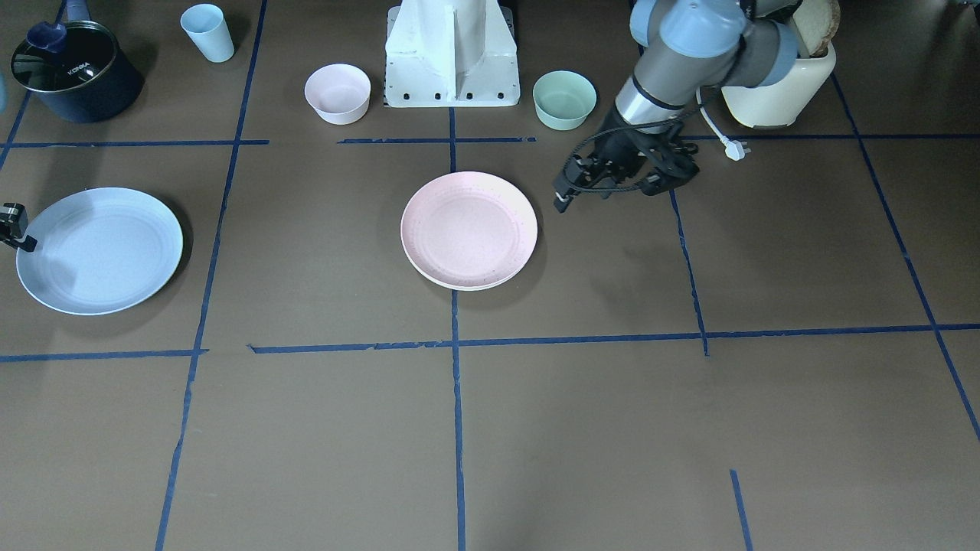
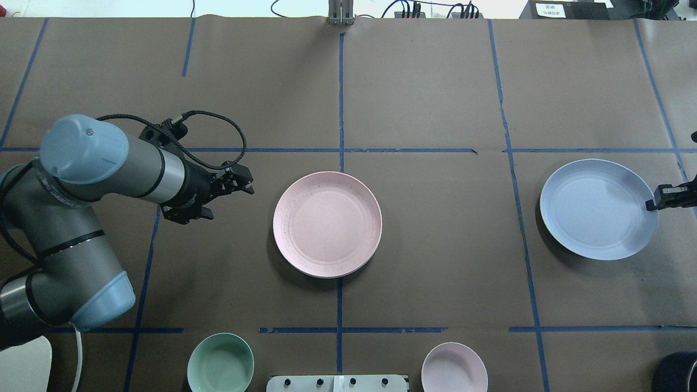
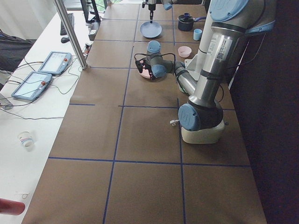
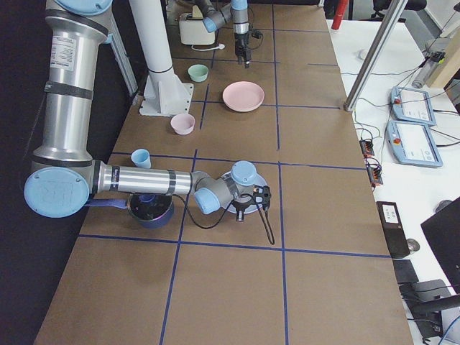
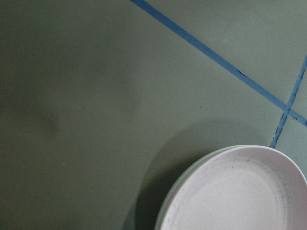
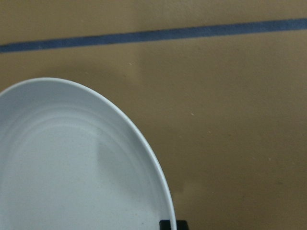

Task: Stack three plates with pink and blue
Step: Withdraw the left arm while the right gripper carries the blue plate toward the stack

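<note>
A pink plate lies at the table's middle; in the left wrist view it rests on top of another plate whose pale rim shows just below it. My left gripper hangs empty beside this stack, a short gap away; no fingers show in its wrist view and it looks open. A blue plate lies far over on my right side. My right gripper is at its outer rim and looks shut on it; two fingertips show, one on each side of the plate's rim.
A green bowl and a pink bowl flank the robot base. A blue cup and a dark lidded pot stand behind the blue plate. A cream appliance with a loose plug stands behind my left arm.
</note>
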`<move>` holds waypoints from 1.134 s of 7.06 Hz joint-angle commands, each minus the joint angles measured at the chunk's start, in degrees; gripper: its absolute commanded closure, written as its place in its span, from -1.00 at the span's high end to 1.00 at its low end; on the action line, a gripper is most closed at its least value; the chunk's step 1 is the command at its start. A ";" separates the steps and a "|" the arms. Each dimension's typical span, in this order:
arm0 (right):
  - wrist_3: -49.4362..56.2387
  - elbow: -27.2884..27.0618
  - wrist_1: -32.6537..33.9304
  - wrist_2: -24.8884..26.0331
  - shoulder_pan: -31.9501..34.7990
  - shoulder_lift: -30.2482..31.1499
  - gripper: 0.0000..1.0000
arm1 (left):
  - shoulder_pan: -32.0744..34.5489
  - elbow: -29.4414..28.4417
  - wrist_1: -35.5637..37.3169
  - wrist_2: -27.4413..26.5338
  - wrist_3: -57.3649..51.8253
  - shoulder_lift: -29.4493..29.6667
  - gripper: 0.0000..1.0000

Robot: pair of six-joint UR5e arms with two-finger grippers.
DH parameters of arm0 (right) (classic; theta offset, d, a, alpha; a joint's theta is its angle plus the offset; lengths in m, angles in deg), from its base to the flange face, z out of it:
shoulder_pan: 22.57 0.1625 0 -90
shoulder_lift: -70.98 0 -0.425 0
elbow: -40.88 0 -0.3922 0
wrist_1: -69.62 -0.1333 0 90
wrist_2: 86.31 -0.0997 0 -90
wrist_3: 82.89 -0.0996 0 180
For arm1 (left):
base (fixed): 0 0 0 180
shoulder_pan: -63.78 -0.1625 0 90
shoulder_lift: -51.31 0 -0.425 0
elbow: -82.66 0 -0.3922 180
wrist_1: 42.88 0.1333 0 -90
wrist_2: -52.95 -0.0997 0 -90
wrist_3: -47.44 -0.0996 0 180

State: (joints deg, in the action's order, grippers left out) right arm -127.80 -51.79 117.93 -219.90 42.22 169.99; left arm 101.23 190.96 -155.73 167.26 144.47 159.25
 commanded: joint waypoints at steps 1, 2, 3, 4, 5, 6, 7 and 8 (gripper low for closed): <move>-8.16 -4.94 -3.93 -3.69 2.26 -0.83 -1.00 | 7.09 0.07 0.00 5.91 -9.71 -4.82 1.00; -12.09 -7.76 -3.40 -4.05 2.27 -1.70 -1.00 | 10.60 -0.01 0.00 8.97 -17.23 -7.71 1.00; -17.62 -9.01 -3.22 -4.58 2.27 -5.45 -1.00 | 14.98 -0.10 0.00 13.79 -23.74 -9.66 1.00; -23.85 -9.19 -3.14 -5.45 1.75 -9.06 -1.00 | 17.99 -0.10 0.00 15.49 -28.77 -12.63 1.00; -26.52 -10.07 -3.13 -5.02 -1.12 -10.75 -1.00 | 19.15 -0.10 -0.09 15.59 -34.21 -15.10 1.00; -29.51 -10.07 -3.05 -3.89 -4.81 -13.72 -1.00 | 20.90 -0.10 0.00 15.94 -40.27 -17.04 1.00; -34.84 -10.34 -3.05 0.47 -9.98 -16.88 -1.00 | 23.79 -0.71 -0.09 19.08 -43.55 -17.67 1.00; -37.94 -10.25 -2.87 6.26 -15.77 -19.61 -1.00 | 26.60 -0.72 -0.17 20.15 -48.28 -19.94 1.00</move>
State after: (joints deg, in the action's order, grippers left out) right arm -161.28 -61.98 114.92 -219.39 32.85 153.81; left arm 124.60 190.43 -155.82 185.59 101.58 141.50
